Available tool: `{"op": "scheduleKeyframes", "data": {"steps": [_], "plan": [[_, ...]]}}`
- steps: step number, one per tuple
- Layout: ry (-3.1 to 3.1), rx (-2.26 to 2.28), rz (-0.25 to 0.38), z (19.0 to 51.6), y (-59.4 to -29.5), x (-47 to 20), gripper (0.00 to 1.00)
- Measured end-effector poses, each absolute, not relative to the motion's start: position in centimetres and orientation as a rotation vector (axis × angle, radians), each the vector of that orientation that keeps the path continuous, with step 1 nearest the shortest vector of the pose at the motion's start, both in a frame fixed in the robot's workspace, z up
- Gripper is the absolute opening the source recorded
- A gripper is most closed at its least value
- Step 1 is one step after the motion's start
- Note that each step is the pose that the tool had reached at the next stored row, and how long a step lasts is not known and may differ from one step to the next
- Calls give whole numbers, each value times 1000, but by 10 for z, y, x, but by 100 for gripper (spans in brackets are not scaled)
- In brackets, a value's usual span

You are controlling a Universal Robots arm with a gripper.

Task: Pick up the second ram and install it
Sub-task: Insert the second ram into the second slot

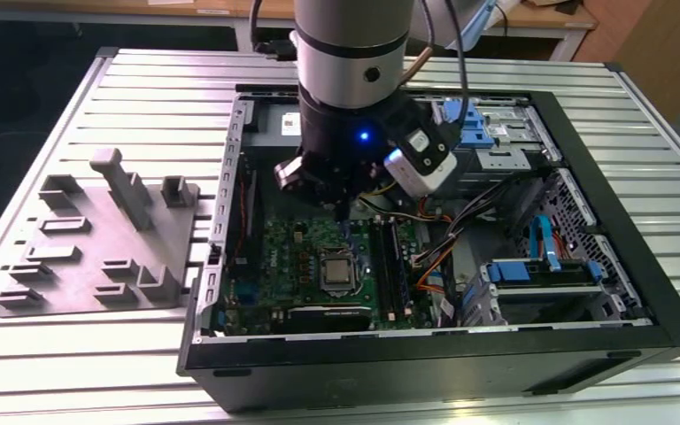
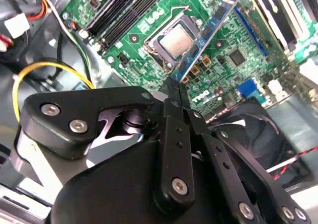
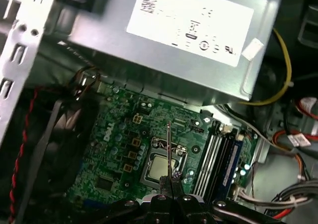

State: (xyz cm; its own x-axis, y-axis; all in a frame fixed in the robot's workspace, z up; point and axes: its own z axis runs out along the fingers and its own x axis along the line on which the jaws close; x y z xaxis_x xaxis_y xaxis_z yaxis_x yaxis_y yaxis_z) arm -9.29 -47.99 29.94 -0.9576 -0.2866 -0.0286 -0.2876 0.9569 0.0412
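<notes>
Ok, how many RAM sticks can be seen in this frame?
2. The second ram is held by the gripper above the motherboard; another blue stick looks seated in the slots. More may be hidden.

A silver-grey cylindrical arm [image 1: 352, 40] is ending in a black wrist housing [image 1: 337, 152], where a small blue light [image 1: 365, 135] is glowing. Its matte black linked fingers [image 2: 174, 112] are carrying round silver screws [image 2: 179, 186].
</notes>
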Motion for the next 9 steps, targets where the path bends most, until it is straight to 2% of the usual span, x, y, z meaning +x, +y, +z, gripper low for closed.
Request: {"op": "scheduleKeyframes", "data": {"steps": [9], "plan": [[3108,-200,67,297,-480,-93,11]]}}
